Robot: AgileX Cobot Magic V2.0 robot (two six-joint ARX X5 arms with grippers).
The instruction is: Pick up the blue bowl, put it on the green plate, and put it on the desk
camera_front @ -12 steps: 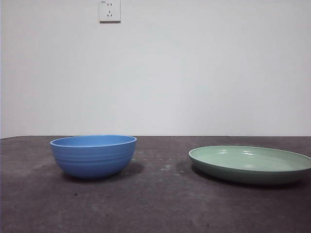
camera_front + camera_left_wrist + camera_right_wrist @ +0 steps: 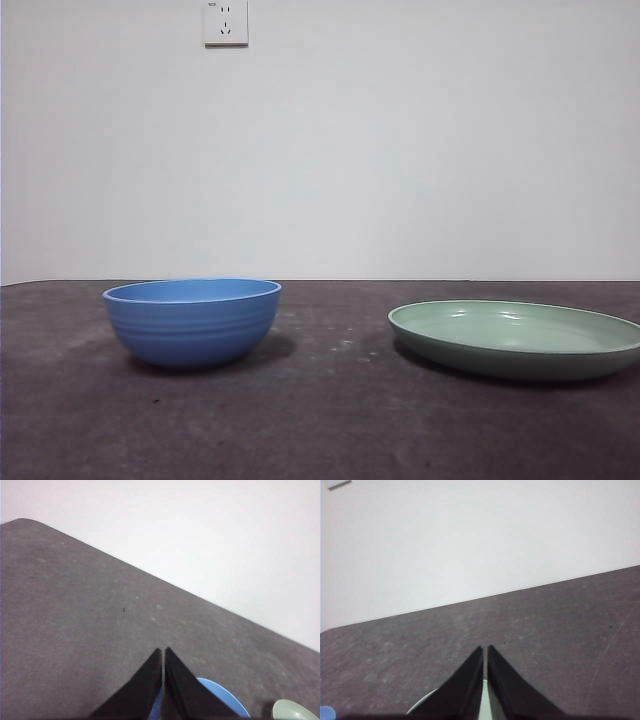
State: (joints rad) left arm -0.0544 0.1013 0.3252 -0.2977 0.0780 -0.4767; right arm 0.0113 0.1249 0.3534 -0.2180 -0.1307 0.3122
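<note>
The blue bowl (image 2: 192,322) stands upright on the desk (image 2: 320,420), well apart from the green plate (image 2: 515,338), which lies flat on the same surface. Neither arm shows in the front view. The left gripper (image 2: 163,652) hangs above the desk with its jaws pressed together, holding nothing; the bowl's rim (image 2: 222,697) peeks out just beneath and beside its jaws. The right gripper (image 2: 485,650) likewise has its jaws closed on nothing, with the plate (image 2: 427,702) directly below it. A wall socket (image 2: 226,22) sits on the white wall behind.
</note>
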